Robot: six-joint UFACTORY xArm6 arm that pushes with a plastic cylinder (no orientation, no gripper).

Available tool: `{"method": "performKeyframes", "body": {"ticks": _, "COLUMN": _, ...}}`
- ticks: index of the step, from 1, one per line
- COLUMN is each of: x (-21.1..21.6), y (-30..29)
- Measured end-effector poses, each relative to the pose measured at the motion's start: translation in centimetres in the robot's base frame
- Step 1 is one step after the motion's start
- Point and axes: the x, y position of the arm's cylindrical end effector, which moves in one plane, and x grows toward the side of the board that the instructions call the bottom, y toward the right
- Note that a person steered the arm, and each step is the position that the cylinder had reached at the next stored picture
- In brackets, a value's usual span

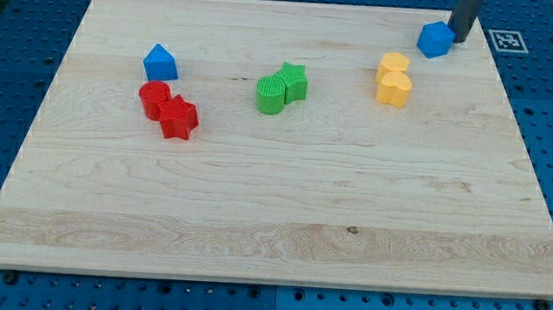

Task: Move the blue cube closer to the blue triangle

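The blue cube (435, 39) sits near the view's top right corner of the wooden board (272, 222). The blue triangle (160, 63) sits far off at the view's upper left. My tip (460, 39) is the lower end of the dark rod at the view's top right; it stands just right of the blue cube, touching it or nearly so.
A red cylinder (154, 99) and a red star (178, 119) sit just below the blue triangle. A green cylinder-like block (271, 95) and a green star (294, 82) sit in the upper middle. Two yellow blocks (394, 79) sit below-left of the blue cube.
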Motion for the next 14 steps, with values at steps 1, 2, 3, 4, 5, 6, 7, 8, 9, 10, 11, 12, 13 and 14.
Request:
{"method": "performKeyframes", "body": {"ticks": 1, "x": 0.1, "y": -0.6}}
{"method": "performKeyframes", "body": {"ticks": 2, "x": 0.1, "y": -2.6}}
{"method": "performKeyframes", "body": {"ticks": 3, "x": 0.1, "y": -4.4}}
{"method": "performKeyframes", "body": {"ticks": 4, "x": 0.2, "y": -5.7}}
{"method": "performKeyframes", "body": {"ticks": 5, "x": 1.3, "y": -6.3}}
{"method": "performKeyframes", "body": {"ticks": 6, "x": 2.0, "y": -9.5}}
{"method": "performKeyframes", "body": {"ticks": 7, "x": 2.0, "y": -14.6}}
{"method": "performKeyframes", "body": {"ticks": 8, "x": 2.1, "y": -18.8}}
{"method": "performKeyframes", "body": {"ticks": 9, "x": 2.4, "y": -22.7}}
{"method": "performKeyframes", "body": {"ticks": 10, "x": 3.5, "y": -25.8}}
{"method": "performKeyframes", "body": {"ticks": 11, "x": 4.4, "y": -26.4}}
{"method": "performKeyframes", "body": {"ticks": 12, "x": 4.4, "y": -26.2}}
{"method": "performKeyframes", "body": {"ticks": 13, "x": 5.2, "y": -26.2}}
{"method": "performKeyframes", "body": {"ticks": 14, "x": 6.0, "y": -26.2}}
